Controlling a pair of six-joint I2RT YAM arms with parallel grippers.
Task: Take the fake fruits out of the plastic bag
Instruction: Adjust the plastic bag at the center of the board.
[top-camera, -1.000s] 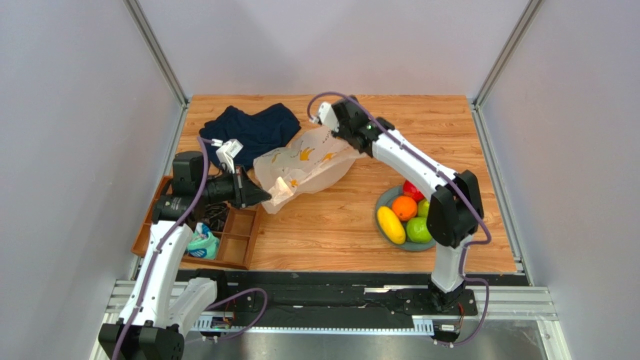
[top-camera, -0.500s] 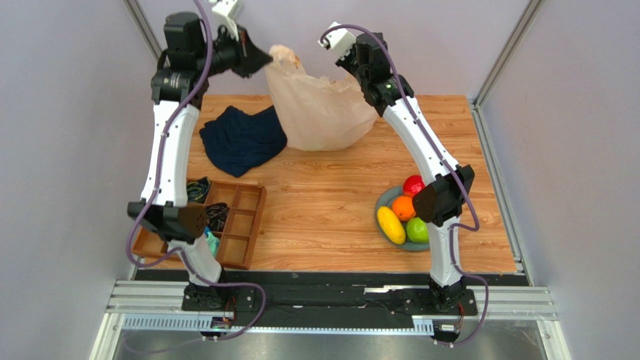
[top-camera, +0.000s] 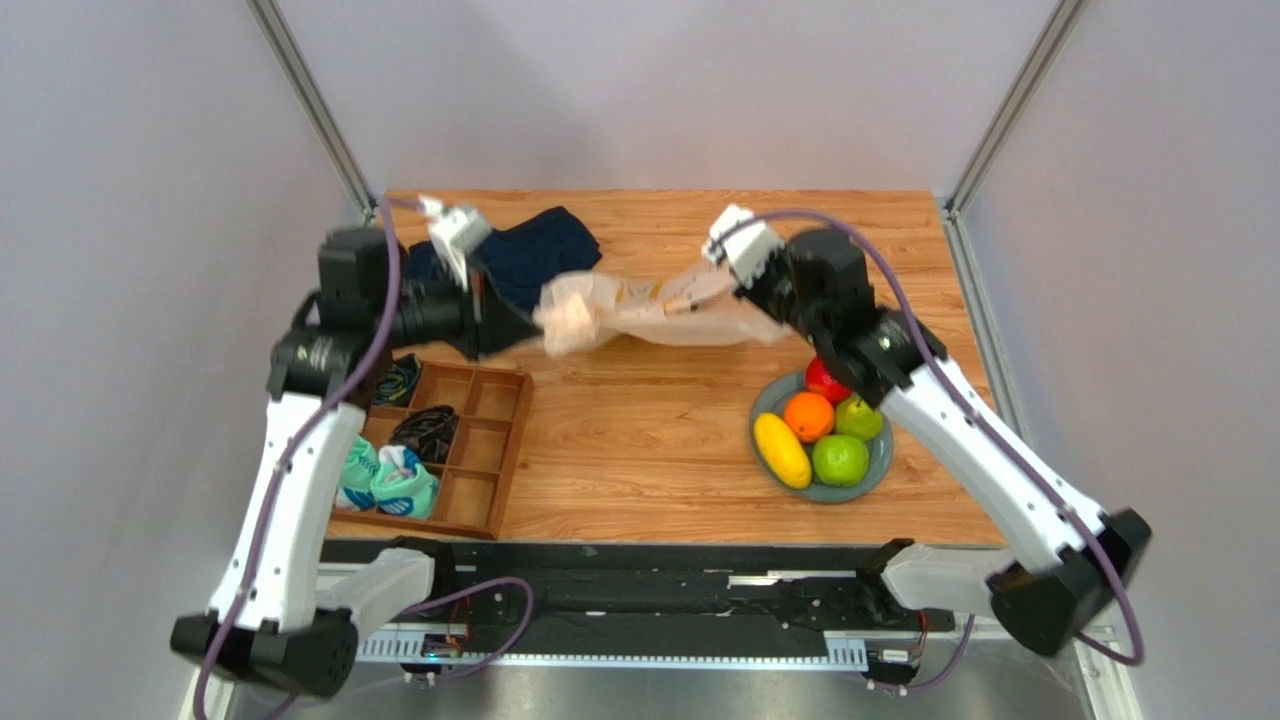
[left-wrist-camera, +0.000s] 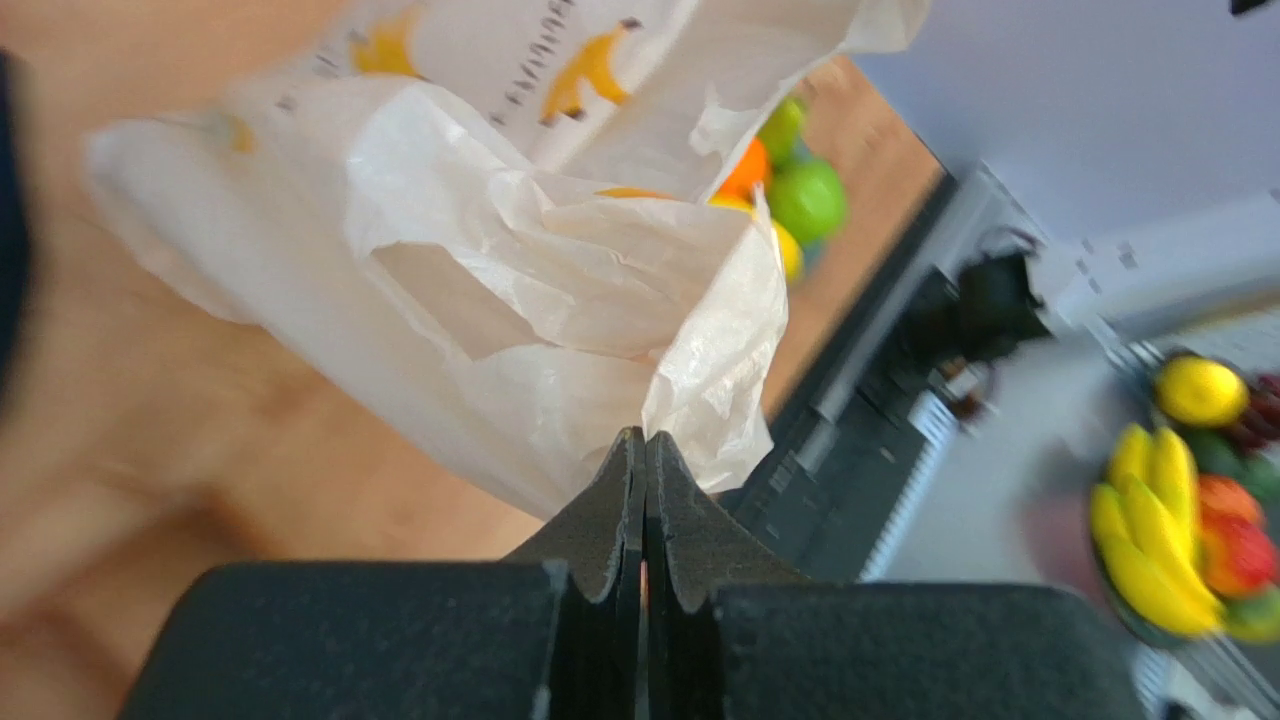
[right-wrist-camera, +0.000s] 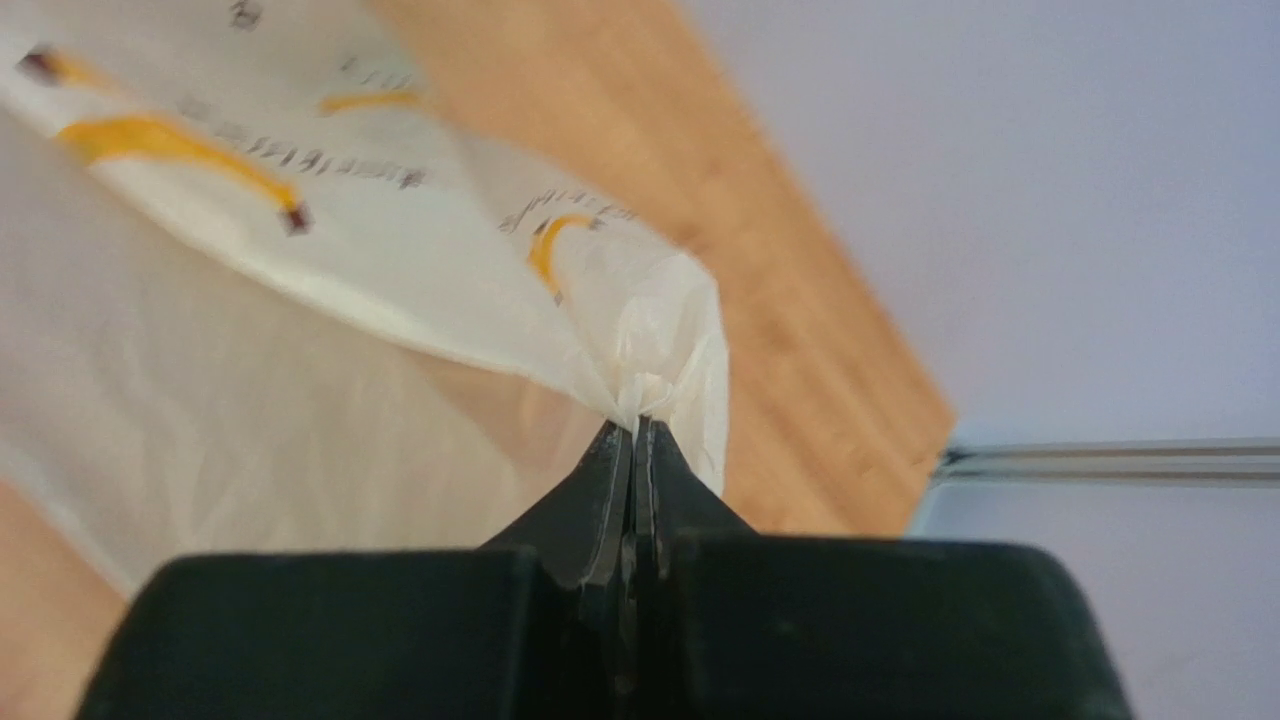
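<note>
Tabletop (top-camera: 661, 435): bag (top-camera: 631, 312) prob. btwn end effectors (top-camera: 531, 320) (top-camera: 685, 300)

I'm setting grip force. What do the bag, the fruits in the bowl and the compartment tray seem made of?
The bag looks like thin translucent plastic film: cream, crinkled into sharp folds. The fruits seem hard plastic: glossy, evenly bright. The compartment tray looks like matte brown wood, though too small to be sure.

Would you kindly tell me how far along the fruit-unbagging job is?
Done: five fake fruits sit in the grey bowl. In hand: left gripper and right gripper each pinch an end of the plastic bag, stretched between them. Left: the bag looks flat; whether any fruit remains inside cannot be told.
</note>
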